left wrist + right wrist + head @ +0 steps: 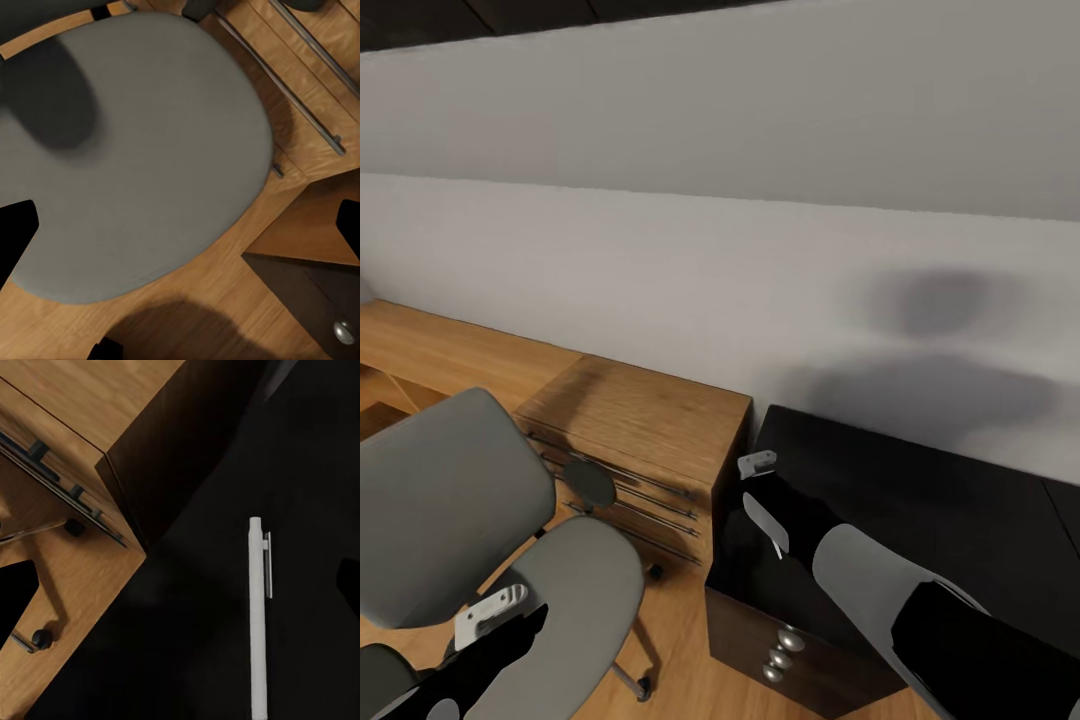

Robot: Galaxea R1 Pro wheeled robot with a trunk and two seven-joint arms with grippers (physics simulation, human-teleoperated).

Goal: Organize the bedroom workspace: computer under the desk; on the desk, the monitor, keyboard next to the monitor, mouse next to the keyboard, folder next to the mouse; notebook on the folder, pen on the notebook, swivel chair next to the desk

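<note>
A white pen (259, 615) lies on the black top of a low cabinet (940, 500). My right gripper (760, 495) hovers above that top near its left edge. Its fingers (16, 600) are open, and in the right wrist view the pen lies between them on the surface below. The grey swivel chair (575, 590) stands at the lower left, its backrest (445, 500) toward the wooden desk (450, 350). My left gripper (495, 612) hangs open over the bare seat (142, 150) with nothing between its fingers (15, 240).
A wooden drawer unit (640, 420) with metal rail handles stands between the desk and the black cabinet, close to the chair. The cabinet front carries round metal knobs (785, 650). A white wall runs behind everything. Wood floor (225, 300) shows under the chair.
</note>
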